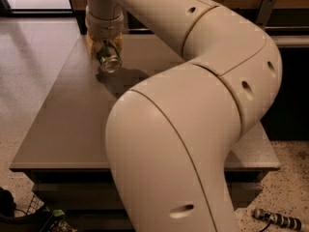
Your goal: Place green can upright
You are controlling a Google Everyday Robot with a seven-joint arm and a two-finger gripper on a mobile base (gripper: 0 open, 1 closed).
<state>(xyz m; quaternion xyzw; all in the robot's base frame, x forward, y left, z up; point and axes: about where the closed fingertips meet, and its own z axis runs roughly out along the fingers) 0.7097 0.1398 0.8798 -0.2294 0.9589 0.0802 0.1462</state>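
Note:
My gripper (105, 52) hangs at the far left part of the grey table (63, 115), pointing down from the wrist. It is shut on the green can (110, 62). The can is tilted, with its shiny silver end facing the camera and its dark green body between the fingers. It is held just above the table top, over its own shadow. My large beige arm (193, 110) fills the middle and right of the view and hides much of the table.
The table's front edge (58, 166) runs along the lower left, with speckled floor on the left. A dark cabinet and wooden wall stand behind and to the right. A small striped cylinder (277, 219) lies on the floor at bottom right, and wires (29, 216) at bottom left.

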